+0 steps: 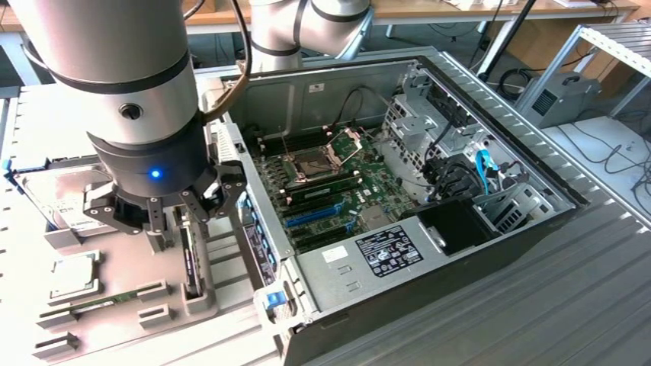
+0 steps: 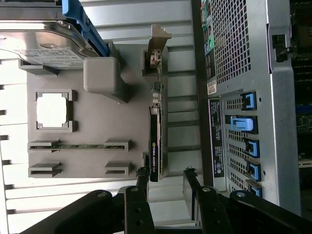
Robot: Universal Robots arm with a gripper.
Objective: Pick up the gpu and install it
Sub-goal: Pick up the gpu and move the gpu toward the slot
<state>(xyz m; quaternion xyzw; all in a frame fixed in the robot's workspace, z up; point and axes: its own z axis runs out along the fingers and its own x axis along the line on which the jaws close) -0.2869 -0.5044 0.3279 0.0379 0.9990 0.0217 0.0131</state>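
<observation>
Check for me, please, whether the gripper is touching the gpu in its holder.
Cannot tell. In the wrist view the open gripper flanks the gpu at its end, one fingertip right beside its edge, with neither contact nor gap plain.

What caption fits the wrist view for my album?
Open black gripper hovers above the black-and-green gpu card standing edgewise in its grey holder.

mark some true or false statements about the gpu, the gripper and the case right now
1. The gripper is open and holds nothing. True.
2. The gpu is seated in the computer case. False: it stands on edge in the grey tray beside the case.
3. The case is open, with the motherboard showing. True.
4. The hard drive lies inside the case. False: it rests on the tray.
</observation>
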